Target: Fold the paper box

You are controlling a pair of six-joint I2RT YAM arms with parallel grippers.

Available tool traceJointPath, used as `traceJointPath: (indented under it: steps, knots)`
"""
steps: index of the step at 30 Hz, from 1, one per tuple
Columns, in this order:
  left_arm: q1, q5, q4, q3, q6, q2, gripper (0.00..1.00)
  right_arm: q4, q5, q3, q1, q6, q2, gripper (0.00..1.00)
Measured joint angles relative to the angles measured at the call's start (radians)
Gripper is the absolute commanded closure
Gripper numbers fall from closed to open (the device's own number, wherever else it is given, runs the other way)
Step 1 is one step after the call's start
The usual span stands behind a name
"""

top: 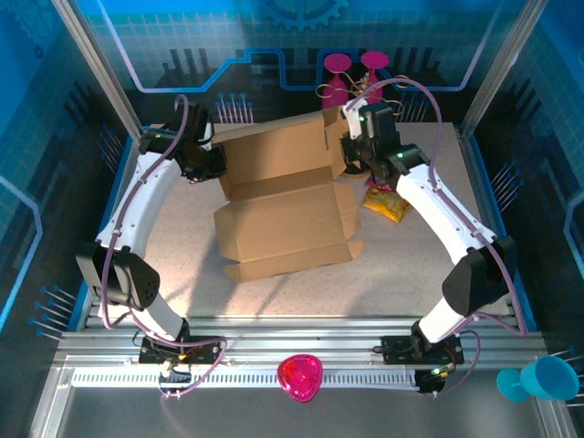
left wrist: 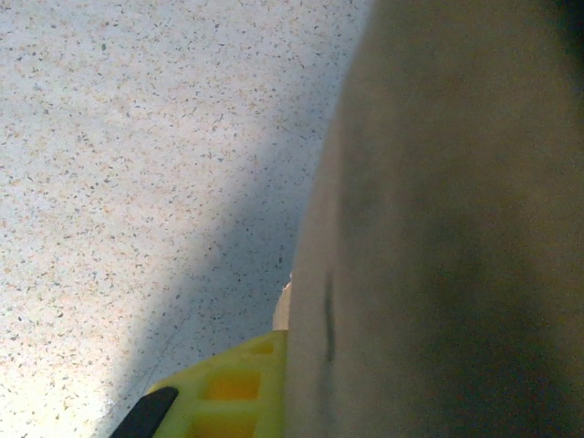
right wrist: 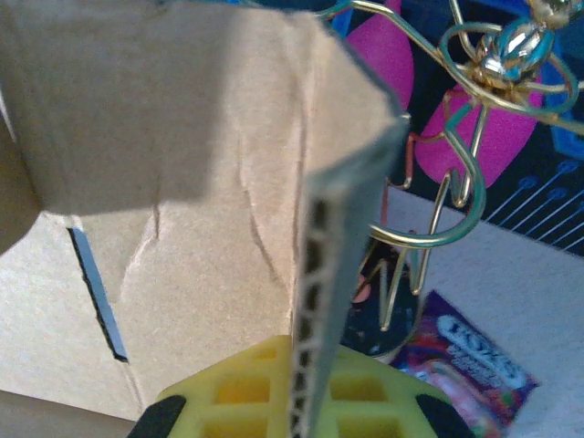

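Observation:
The paper box (top: 283, 219) is a brown cardboard sheet in the middle of the table, its front part flat and its rear panel and side flaps raised. My left gripper (top: 212, 164) is shut on the raised left flap. In the left wrist view the cardboard (left wrist: 438, 228) covers the right half, pressed against one yellow finger (left wrist: 228, 392). My right gripper (top: 349, 157) is shut on the raised right flap. The right wrist view looks along that flap's corrugated edge (right wrist: 315, 301), which is clamped between both yellow fingers (right wrist: 228, 392) of the gripper (right wrist: 310, 401).
A yellow snack bag (top: 387, 203) lies just right of the box, under the right arm. A purple bag (right wrist: 465, 356) and a gold wire stand (right wrist: 456, 137) sit beyond the right flap. Magenta goblets (top: 339, 78) stand at the back, and bare speckled table (top: 182, 237) lies at left.

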Motion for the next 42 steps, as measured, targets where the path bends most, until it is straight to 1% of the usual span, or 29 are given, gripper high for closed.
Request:
traceJointPath:
  steps: [2,4,8,11,17,21,22,24,25,27,28,29,31,32,34,36,38,40,42]
  knots:
    - [0.0,0.0,-0.002,0.0,-0.001,0.0,1.0,0.002,0.064,0.0,0.026,-0.003,-0.004,1.0]
    - [0.0,0.0,-0.002,0.0,-0.007,0.0,1.0,0.002,0.153,-0.002,0.062,-0.008,-0.012,1.0]
    - [0.0,0.001,0.002,-0.003,-0.041,-0.001,1.0,0.035,0.388,-0.044,0.179,-0.014,-0.048,1.0]
    - [-0.002,0.001,0.008,-0.015,-0.066,-0.003,1.0,0.043,0.509,-0.071,0.259,-0.006,-0.06,1.0]
    - [-0.008,0.0,0.021,-0.019,-0.091,-0.003,1.0,0.032,0.644,-0.042,0.368,-0.002,-0.021,1.0]
    - [-0.008,0.0,0.029,-0.019,-0.093,-0.007,1.0,0.008,0.662,0.008,0.386,0.011,0.023,1.0]
    - [-0.007,0.0,0.029,-0.019,-0.088,-0.008,1.0,-0.006,0.645,0.014,0.381,0.018,0.024,0.96]
    - [-0.003,0.002,0.029,-0.019,-0.079,-0.009,1.0,-0.039,0.565,0.037,0.357,0.037,0.016,0.82]
    - [0.001,0.008,0.03,-0.021,-0.068,-0.01,1.0,-0.052,0.478,0.047,0.331,0.047,0.005,0.73]
    - [0.014,0.027,0.032,-0.027,-0.048,-0.013,1.0,-0.076,0.253,0.052,0.257,0.072,-0.034,0.52]
    - [0.02,0.039,0.035,-0.031,-0.034,-0.014,1.0,-0.084,0.111,0.052,0.207,0.086,-0.06,0.43]
    - [0.027,0.05,0.04,-0.034,-0.021,-0.014,1.0,-0.087,-0.023,0.052,0.15,0.104,-0.087,0.36]
    - [0.038,0.067,0.047,-0.037,0.011,-0.014,1.0,-0.08,-0.262,0.051,0.039,0.149,-0.138,0.29]
    - [0.042,0.076,0.055,-0.04,0.025,-0.014,1.0,-0.06,-0.396,0.046,-0.025,0.185,-0.169,0.28]
    - [0.047,0.088,0.074,-0.047,0.05,-0.014,1.0,0.016,-0.6,0.012,-0.122,0.272,-0.231,0.27]
    - [0.05,0.103,0.099,-0.059,0.073,-0.014,1.0,0.129,-0.769,-0.042,-0.216,0.385,-0.293,0.28]
    - [0.051,0.123,0.125,-0.074,0.101,-0.014,1.0,0.255,-0.89,-0.1,-0.313,0.498,-0.341,0.36]
    - [0.053,0.148,0.143,-0.08,0.125,-0.013,1.0,0.341,-0.958,-0.135,-0.384,0.573,-0.357,0.42]
    - [0.058,0.179,0.166,-0.08,0.145,-0.011,1.0,0.414,-1.008,-0.166,-0.422,0.626,-0.344,0.49]
